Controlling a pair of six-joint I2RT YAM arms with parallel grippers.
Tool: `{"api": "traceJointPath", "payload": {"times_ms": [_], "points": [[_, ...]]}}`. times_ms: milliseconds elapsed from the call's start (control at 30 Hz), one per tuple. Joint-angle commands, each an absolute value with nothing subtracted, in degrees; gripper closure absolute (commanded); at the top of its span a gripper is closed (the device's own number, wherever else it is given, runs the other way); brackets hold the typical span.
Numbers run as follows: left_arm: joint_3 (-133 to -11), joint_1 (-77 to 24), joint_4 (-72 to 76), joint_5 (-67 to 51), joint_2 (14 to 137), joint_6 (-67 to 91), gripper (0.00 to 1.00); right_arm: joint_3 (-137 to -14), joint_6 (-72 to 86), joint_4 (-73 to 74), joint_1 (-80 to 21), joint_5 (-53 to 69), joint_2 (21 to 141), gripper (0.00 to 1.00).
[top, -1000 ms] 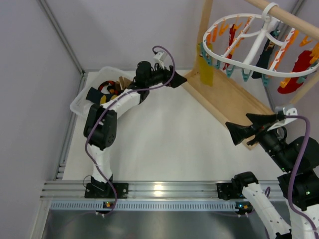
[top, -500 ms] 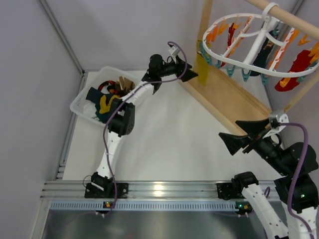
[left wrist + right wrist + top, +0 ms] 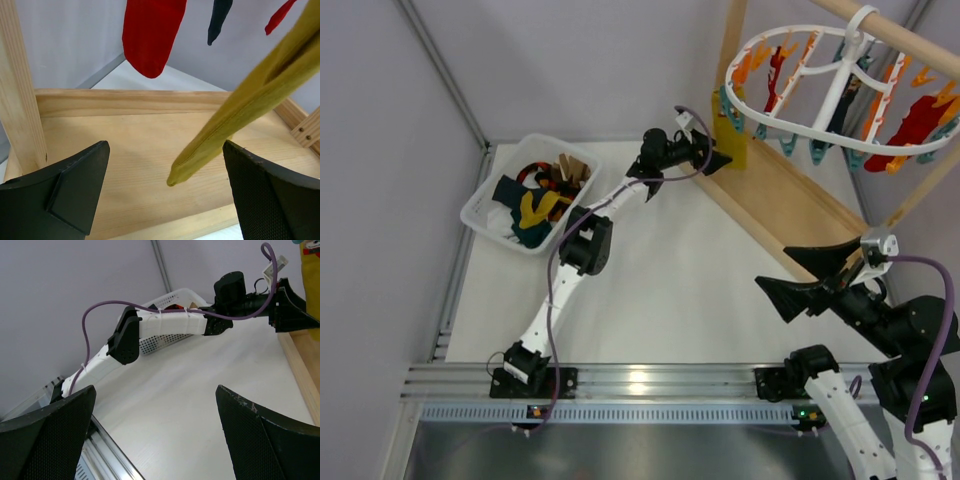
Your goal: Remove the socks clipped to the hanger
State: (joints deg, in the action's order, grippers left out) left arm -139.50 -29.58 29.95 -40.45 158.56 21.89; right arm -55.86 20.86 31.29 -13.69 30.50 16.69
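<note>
A white table (image 3: 670,290) filled the workspace, with pale grey walls (image 3: 570,60) closing it in and a ribbed metal rail (image 3: 650,380) along the near edge. A wooden stand (image 3: 790,205) stood at the far right, its flat base board running diagonally across the table. Well to the left of the stand sat a white plastic basket (image 3: 485,232) holding a heap of mixed fabric.

The hanger (image 3: 840,90) hung by its hook from the stand's top bar, above the base board. It was a white oval ring with wavy crossbars. Orange clips (image 3: 745,70) and teal clips (image 3: 817,150) dangled all round the ring.

The socks were clipped beneath it. The mustard sock (image 3: 235,125) hung at the ring's left end beside the stand's upright, long and folded flat, with its toe low over the base board. A broad red sock (image 3: 150,35) and a slim navy sock (image 3: 217,20) hung farther back over the board. Another red sock (image 3: 915,120) hung at the ring's right end.

The left gripper (image 3: 722,160) was at the stand's left end with its fingers wide apart. In its wrist view the mustard toe hung between them, touching neither. The right gripper (image 3: 772,268) was over the table just off the near end of the stand's base, spread wide and holding nothing.
</note>
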Motion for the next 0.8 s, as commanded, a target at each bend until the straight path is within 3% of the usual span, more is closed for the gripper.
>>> {"api": "traceJointPath", "payload": {"times_ms": [0, 133, 233, 267, 333, 367, 533, 767], "points": [[-141.7, -31.5, 35.3, -39.8, 157.9, 17.5, 0.02, -54.6, 21.7, 27.2, -12.7, 32.1, 17.5, 0.01], [-141.6, -33.0, 35.9, -42.4, 157.2, 18.5, 0.02, -53.0, 22.1, 26.3, -12.7, 31.6, 17.4, 0.01], [-140.7, -33.7, 37.7, -41.7, 156.3, 19.4, 0.18, -52.8, 21.7, 26.2, -12.7, 31.4, 17.7, 0.0], [-140.7, -34.0, 37.6, -41.3, 155.9, 19.3, 0.44, -52.9, 21.7, 26.3, -12.7, 31.5, 17.8, 0.0], [-139.6, -34.3, 37.6, -39.3, 154.6, 19.3, 0.74, -53.0, 21.8, 26.3, -12.7, 31.4, 17.8, 0.0], [-138.7, -34.4, 37.7, -38.3, 153.9, 19.6, 0.96, -52.9, 21.7, 26.2, -12.7, 31.3, 17.7, 0.01], [-126.1, -34.5, 37.7, -30.5, 144.9, 23.7, 1.0, -52.7, 22.1, 26.2, -12.7, 30.3, 16.9, 0.01], [-96.7, -38.4, 37.6, -6.6, 126.1, 26.2, 1.0, -56.5, 21.3, 29.8, -12.6, 27.3, 15.9, 0.01]]}}
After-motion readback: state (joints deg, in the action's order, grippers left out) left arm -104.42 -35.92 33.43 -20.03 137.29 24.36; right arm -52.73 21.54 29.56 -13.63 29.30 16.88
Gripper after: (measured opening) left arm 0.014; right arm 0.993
